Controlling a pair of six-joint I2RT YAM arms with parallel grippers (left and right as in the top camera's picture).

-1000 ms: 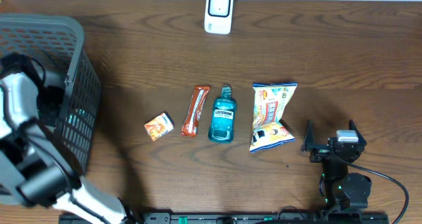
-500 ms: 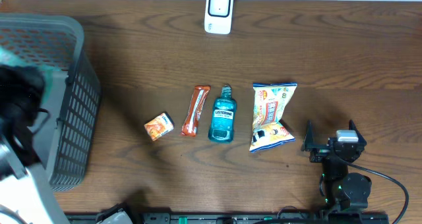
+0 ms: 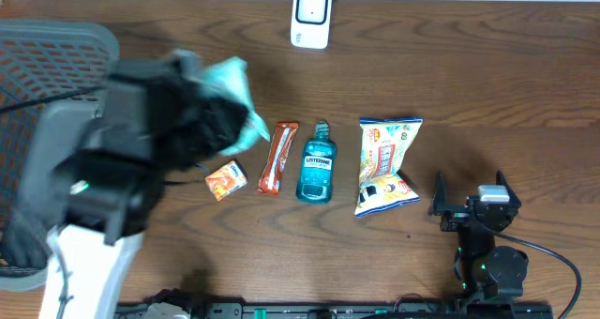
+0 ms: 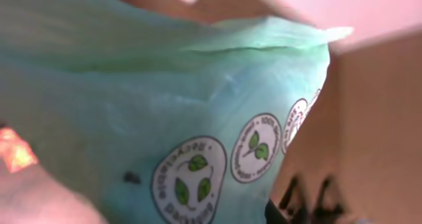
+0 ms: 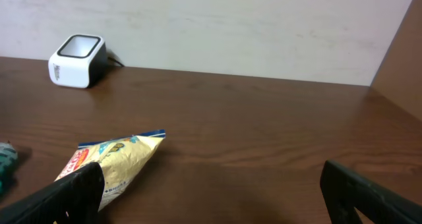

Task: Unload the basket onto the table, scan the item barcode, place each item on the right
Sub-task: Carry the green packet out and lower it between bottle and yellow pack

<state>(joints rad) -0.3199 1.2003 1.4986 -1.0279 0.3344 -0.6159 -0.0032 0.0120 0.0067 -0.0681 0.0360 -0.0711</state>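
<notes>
The left pincer is clamped nearly shut on a pale green packet (round leaf badges are printed on it), held up over the table. The packet covers much of the left wrist view, but the table and the other gripper show past it. The scanner stands ahead of this pincer and to its right, well apart. Close on its right lie a small orange packet, a snack bar, a mouthwash bottle and a chip bag. The basket sits to its left, partly hidden by the arm. The right pincer rests wide open and empty, the chip bag just to its left.
</notes>
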